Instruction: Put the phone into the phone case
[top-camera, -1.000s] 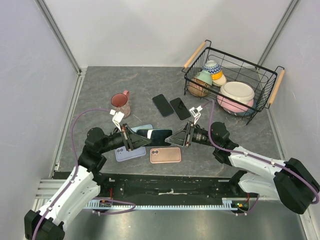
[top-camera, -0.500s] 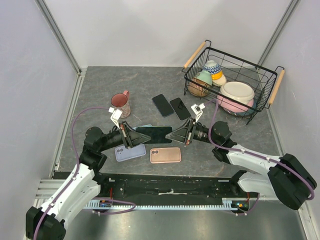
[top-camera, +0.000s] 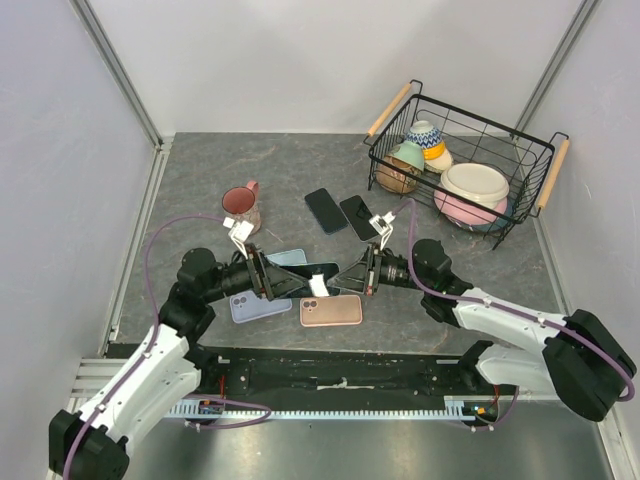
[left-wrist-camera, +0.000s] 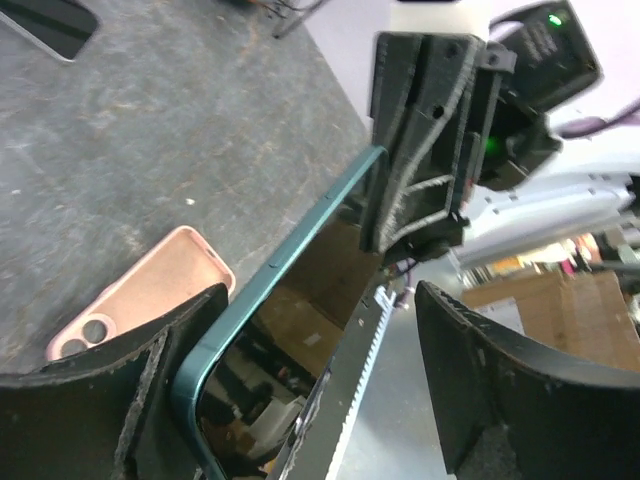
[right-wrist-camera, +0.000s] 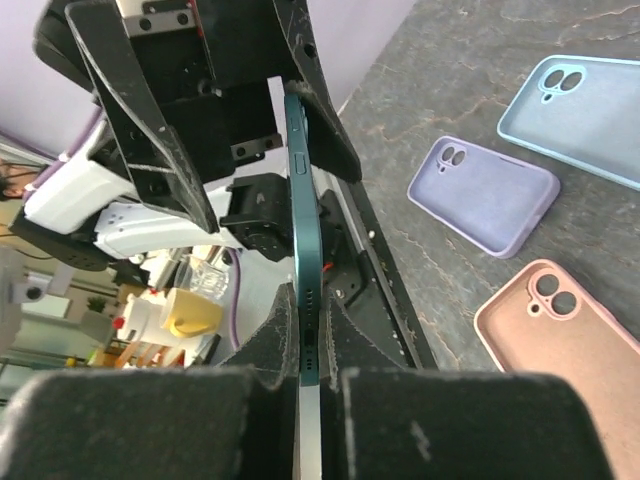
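Note:
A dark teal phone (top-camera: 312, 271) hangs above the table between the two arms. My right gripper (right-wrist-camera: 308, 322) is shut on the phone's (right-wrist-camera: 305, 250) one end, seen edge-on. My left gripper (left-wrist-camera: 315, 300) is open around the other end; the phone (left-wrist-camera: 290, 260) rests against one finger (left-wrist-camera: 170, 345) and the other finger (left-wrist-camera: 480, 370) stands well apart. Three empty phone cases lie below on the table: light blue (top-camera: 287, 258), lavender (top-camera: 258, 307) and pink (top-camera: 331, 311). In the top view the left gripper (top-camera: 286, 282) and the right gripper (top-camera: 346, 277) face each other.
Two dark phones (top-camera: 326, 210) (top-camera: 360, 217) lie flat further back. A pink mug (top-camera: 241, 208) stands at the left. At the back right, a black wire basket (top-camera: 520, 190) holds bowls. The cases show too in the right wrist view: lavender (right-wrist-camera: 485, 195), light blue (right-wrist-camera: 575, 115), pink (right-wrist-camera: 560, 340).
My left gripper has opened and let go of the phone, which the right gripper now holds alone. The phone has tilted and sunk slightly toward the cases.

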